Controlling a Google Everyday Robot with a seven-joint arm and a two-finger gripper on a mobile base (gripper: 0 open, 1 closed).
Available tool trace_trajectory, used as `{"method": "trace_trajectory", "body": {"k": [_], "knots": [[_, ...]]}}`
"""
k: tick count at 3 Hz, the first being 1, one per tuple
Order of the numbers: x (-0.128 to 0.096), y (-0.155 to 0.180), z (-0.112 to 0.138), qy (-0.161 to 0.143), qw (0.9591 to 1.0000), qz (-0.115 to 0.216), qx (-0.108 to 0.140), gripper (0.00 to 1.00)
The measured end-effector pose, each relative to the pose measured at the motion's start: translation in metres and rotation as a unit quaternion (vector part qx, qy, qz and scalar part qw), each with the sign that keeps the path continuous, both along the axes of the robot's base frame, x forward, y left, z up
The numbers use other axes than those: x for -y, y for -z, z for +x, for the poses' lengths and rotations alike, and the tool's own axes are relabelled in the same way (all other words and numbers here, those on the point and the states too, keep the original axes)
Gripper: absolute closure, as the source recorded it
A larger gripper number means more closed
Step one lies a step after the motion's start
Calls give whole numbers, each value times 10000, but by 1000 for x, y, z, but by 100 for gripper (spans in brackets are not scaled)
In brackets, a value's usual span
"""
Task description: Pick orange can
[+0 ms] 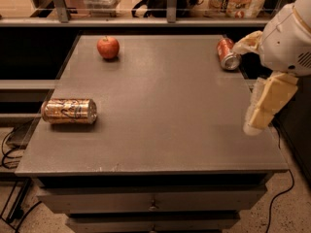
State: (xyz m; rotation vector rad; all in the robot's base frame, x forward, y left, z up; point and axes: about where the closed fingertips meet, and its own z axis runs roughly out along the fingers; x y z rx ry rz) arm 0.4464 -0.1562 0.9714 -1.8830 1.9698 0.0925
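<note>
The orange can (69,111) lies on its side near the left edge of the grey table (165,115), golden-orange with pale swirly print and silvery ends. My gripper (244,87) hangs over the table's right edge, far to the right of the can and apart from it. It is open and empty, with one pale finger (248,41) pointing left and the other finger (266,105) pointing down-left.
A smaller red-orange can (227,54) lies on its side at the back right, just left of my gripper. A red apple (108,47) stands at the back left. A shelf rail with packages runs behind the table. Cables lie on the floor at left and right.
</note>
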Motion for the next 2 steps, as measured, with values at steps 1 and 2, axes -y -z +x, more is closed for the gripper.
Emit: {"method": "trace_trajectory", "body": {"k": [1,2], "knots": [[-9,0,0,-176,9998,100,12,0],[-13,6,1,-200,9998,5,-87,0]]}}
